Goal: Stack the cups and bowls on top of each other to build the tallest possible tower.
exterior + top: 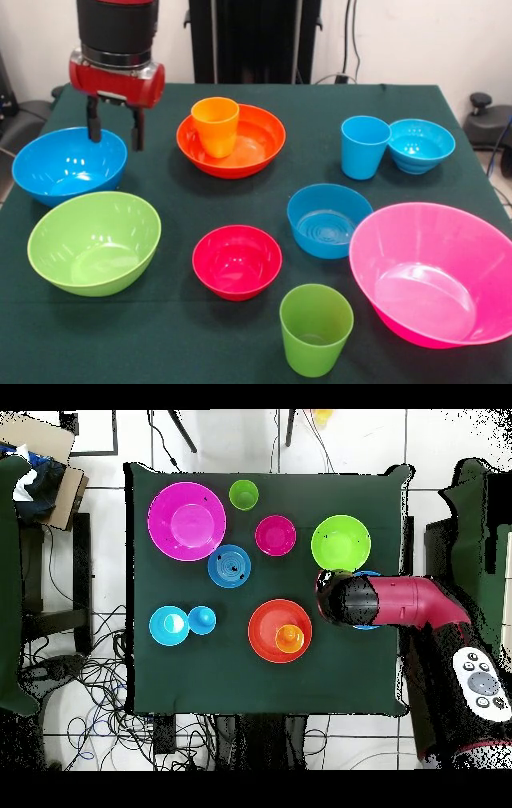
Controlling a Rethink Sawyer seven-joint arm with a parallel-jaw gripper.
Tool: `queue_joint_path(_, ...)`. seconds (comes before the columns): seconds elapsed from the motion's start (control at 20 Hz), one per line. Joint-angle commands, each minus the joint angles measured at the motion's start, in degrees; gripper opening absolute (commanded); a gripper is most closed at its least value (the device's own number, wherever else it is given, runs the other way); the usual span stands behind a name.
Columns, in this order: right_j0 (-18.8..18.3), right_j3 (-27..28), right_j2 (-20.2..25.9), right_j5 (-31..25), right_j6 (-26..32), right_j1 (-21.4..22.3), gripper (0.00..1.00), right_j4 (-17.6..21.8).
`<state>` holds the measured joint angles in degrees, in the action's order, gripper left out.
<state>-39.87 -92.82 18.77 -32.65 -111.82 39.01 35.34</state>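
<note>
A dark green cloth covers the tabletop (176,192), which stands on a pale tiled floor strewn with cables. Nearest the front edge stands the green cup (315,329), upright and alone. Just behind it sit the small red bowl (237,262) in the middle, the lime green bowl (94,242) to its left and the big pink bowl (436,272) to its right. The medium blue bowl (328,220) lies just beside the pink bowl's rim; whether they touch I cannot tell. Farther back on the left rests the large blue bowl (69,165), close behind the lime green one. In the far middle the wide orange bowl (231,140) holds the orange cup (215,126), which stands upright inside it toward its left side. On the far right the light blue cup (364,146) stands just beside the small turquoise bowl (419,145). The gripper (116,126) hangs from the red and black arm (400,604) near the large blue bowl, its two dark fingers (94,122) spread apart and holding nothing, clear of the bowl.
</note>
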Motion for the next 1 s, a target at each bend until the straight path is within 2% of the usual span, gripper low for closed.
queue_joint_path(0.05,2.14,1.85,0.15,-3.5,0.88,-2.44,1.0,-0.37)
queue_joint_path(0.35,2.24,1.97,-0.62,-1.11,0.05,-3.49,1.0,0.75)
queue_joint_path(0.7,3.29,3.73,-2.49,4.65,-2.82,-7.26,1.0,3.17)
queue_joint_path(1.0,4.38,5.08,-3.88,6.29,-3.16,-8.84,1.0,3.25)
